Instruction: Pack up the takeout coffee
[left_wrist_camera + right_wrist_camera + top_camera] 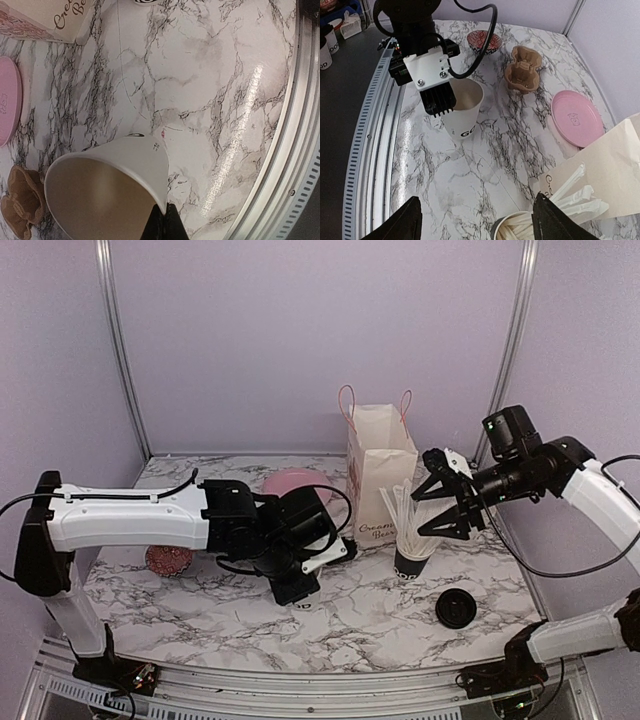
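Overhead: left fingers (300,587) sit low at mid-bench and hide their load, while the right fingers (447,512) hang apart over the black straw cup (412,562) beside the paper bag (380,460); a loose black lid (456,608) lies well apart near the right arm. Left wrist: fingers clamped on the rim of a lidless, empty takeout cup (115,185), likely steadying it for lidding; glossy marble bench (210,100), metal rail (300,100) at its edge. Right wrist: cup base on the bench, lettering outward, pink plate (577,117) beyond, lilac wall (615,35) behind.
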Tool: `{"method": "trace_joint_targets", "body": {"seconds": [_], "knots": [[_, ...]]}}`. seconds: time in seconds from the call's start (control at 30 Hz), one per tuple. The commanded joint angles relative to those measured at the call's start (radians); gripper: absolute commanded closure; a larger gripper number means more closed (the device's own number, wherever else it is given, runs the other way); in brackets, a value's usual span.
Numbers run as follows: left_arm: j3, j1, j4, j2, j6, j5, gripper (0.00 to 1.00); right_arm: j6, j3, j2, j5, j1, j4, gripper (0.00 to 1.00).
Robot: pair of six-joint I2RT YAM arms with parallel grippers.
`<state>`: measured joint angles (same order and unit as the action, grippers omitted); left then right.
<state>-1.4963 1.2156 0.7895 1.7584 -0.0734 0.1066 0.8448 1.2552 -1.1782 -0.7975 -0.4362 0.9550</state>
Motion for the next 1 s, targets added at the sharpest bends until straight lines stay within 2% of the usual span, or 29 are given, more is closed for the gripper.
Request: {"method": "trace_joint_targets", "body": {"seconds": [0.0, 0.27, 0.37, 0.47, 0.53, 0.63, 0.97], "knots": [[-0.044, 0.019, 0.045, 0.053, -0.028, 0.023, 1.0, 0.089, -0.088, 0.077, 0.086, 0.005, 0.128, 0.29], [-0.102, 0.039, 0.066, 0.125, -0.02, 0.05, 1.0, 0.175, -0.365, 0.208, 0.3, -0.001, 0.157, 0.4], [-0.132, 0.052, 0.091, 0.154, -0.016, 0.068, 0.84, 0.205, -0.438, 0.222, 0.366, -0.012, 0.175, 0.44], [-0.17, 0.068, 0.114, 0.17, -0.014, 0.12, 0.58, 0.225, -0.504, 0.231, 0.436, -0.034, 0.184, 0.47], [-0.188, 0.076, 0.121, 0.163, -0.011, 0.134, 0.49, 0.236, -0.536, 0.233, 0.489, -0.047, 0.188, 0.48], [-0.209, 0.081, 0.12, 0.131, -0.001, 0.122, 0.45, 0.271, -0.541, 0.235, 0.511, -0.05, 0.2, 0.48], [-0.214, 0.08, 0.09, 0.032, 0.025, 0.185, 0.43, 0.277, -0.604, 0.161, 0.675, -0.127, 0.133, 0.49]]}}
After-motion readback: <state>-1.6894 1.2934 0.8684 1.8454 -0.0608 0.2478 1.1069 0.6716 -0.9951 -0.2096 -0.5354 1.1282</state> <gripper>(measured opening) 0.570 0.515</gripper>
